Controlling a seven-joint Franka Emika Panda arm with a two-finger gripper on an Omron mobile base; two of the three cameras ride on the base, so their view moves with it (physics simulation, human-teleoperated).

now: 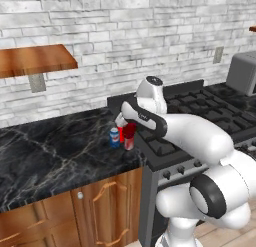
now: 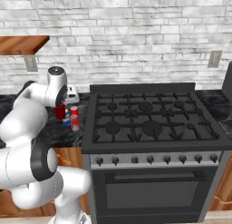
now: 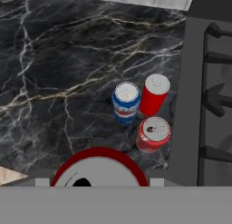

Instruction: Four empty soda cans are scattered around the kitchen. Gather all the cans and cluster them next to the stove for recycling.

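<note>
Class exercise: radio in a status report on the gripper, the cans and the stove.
Gripper shut on fourth red can, above counter. Three cans upright, clustered beside stove. Nothing blocking set-down.

A black marble counter (image 1: 45, 151) sits under a wooden shelf (image 1: 30, 58) on white brick wall (image 1: 115, 31).

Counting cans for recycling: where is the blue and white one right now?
The blue and white can stands upright on the black marble counter in the hand view, beside two red cans, on their side away from the stove.
</note>
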